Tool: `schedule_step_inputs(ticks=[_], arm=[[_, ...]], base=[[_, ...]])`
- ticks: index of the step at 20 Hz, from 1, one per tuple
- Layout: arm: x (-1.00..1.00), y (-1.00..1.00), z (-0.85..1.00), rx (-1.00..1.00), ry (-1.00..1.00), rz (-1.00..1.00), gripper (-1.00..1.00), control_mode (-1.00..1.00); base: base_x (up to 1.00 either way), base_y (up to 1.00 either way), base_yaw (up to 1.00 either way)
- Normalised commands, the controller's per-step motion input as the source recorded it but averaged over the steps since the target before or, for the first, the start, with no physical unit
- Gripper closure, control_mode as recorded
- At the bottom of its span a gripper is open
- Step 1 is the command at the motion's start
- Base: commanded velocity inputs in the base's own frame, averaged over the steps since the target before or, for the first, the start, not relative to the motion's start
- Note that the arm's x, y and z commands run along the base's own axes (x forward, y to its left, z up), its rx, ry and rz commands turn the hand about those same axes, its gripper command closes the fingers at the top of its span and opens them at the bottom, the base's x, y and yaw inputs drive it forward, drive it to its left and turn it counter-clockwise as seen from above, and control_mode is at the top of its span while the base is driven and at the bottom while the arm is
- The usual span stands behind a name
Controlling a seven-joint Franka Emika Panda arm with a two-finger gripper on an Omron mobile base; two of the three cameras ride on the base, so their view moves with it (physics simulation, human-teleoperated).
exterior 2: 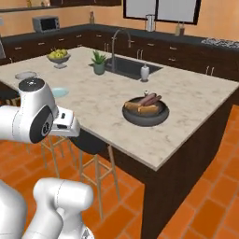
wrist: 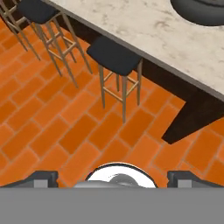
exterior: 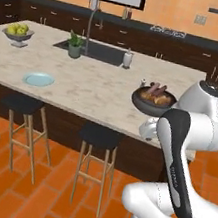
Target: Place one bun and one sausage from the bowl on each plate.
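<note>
The dark bowl (exterior: 152, 104) (exterior 2: 145, 115) stands near the counter's right front edge. In it lie reddish-brown sausages (exterior: 153, 89) (exterior 2: 150, 99) and golden buns (exterior: 159, 99) (exterior 2: 138, 108). The pale blue plate (exterior: 38, 79) (exterior 2: 60, 92) lies further left on the counter. The light grey plate (exterior 2: 25, 75) sits past it near the far left end. My gripper (wrist: 113, 178) is open and holds nothing. It hangs in front of the counter and points down at the tiled floor and a stool. The bowl's rim (wrist: 199, 13) shows at the hand view's top right.
Black-seated stools (exterior: 100, 136) (wrist: 114, 55) stand along the counter's front. A footed fruit bowl (exterior: 18, 34), a potted plant (exterior: 75, 45), a soap bottle (exterior: 127, 58) and the sink (exterior: 98, 52) are at the back of the counter.
</note>
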Motion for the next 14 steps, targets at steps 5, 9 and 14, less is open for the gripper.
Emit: schedule_step_inputs(ticks=[5, 9, 14], arm=[[0.00, 0.00, 0.00, 0.00, 0.00, 0.00, -1.00, 1.00], [0.00, 0.00, 0.00, 0.00, 0.00, 0.00, -1.00, 1.00], [0.00, 0.00, 0.00, 0.00, 0.00, 0.00, -1.00, 1.00]], base=[[0.01, 1.00, -0.57], [0.00, 1.00, -0.57], [0.00, 1.00, -0.54]])
